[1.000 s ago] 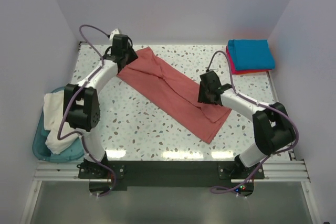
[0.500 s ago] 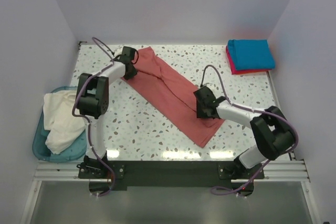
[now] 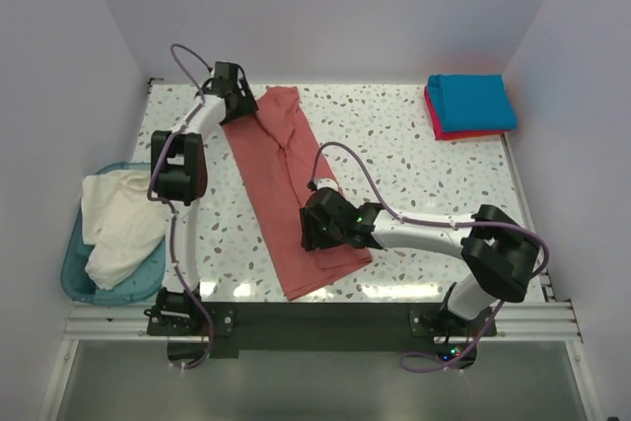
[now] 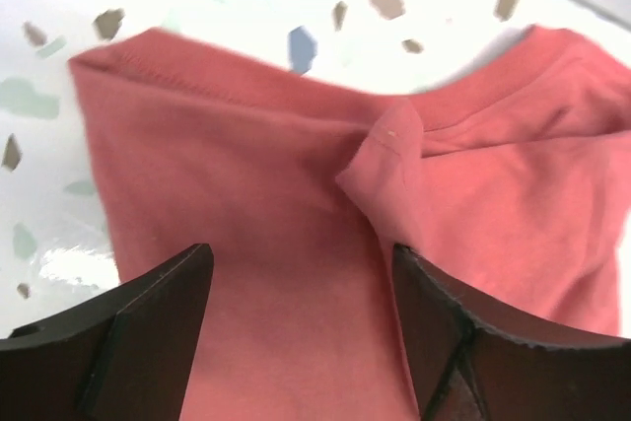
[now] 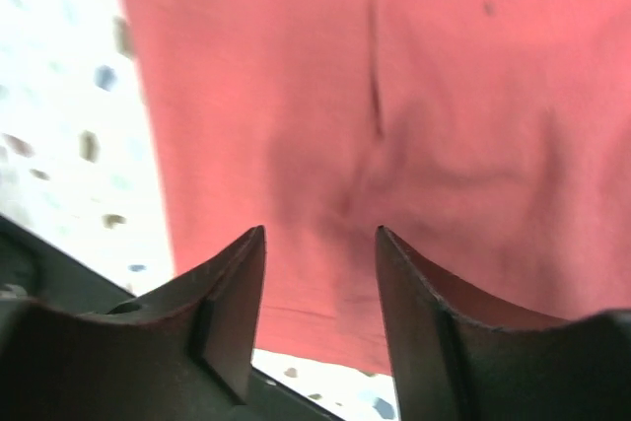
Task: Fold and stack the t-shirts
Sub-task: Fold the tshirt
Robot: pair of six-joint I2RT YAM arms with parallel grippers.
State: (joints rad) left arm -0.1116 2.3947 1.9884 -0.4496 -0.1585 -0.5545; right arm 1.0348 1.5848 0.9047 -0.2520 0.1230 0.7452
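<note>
The dusty brick-red t-shirt (image 3: 286, 194) lies folded into a long strip running from the far left of the table toward the near edge. My left gripper (image 3: 241, 105) hovers over its far end with its jaws wide apart, and the red cloth (image 4: 256, 175) stands up in a fold beneath my left gripper (image 4: 301, 278). My right gripper (image 3: 315, 228) sits over the strip's near part, open, with the red cloth (image 5: 414, 86) under my right gripper (image 5: 320, 236), near the hem. A folded teal-blue t-shirt (image 3: 471, 101) rests on a folded pinkish-red t-shirt (image 3: 463, 132) at the back right. A cream-white t-shirt (image 3: 118, 224) lies crumpled in the bin.
The light-blue plastic bin (image 3: 77, 278) hangs off the table's left edge. White walls close in the left, back and right sides. The black rail (image 3: 315, 313) with both arm bases runs along the near edge, close to the red shirt's hem.
The red shirt swung from a diagonal to nearly lengthwise. My right gripper moved its near end leftward and toward the front. My left gripper opened wide, letting go of the far end.
</note>
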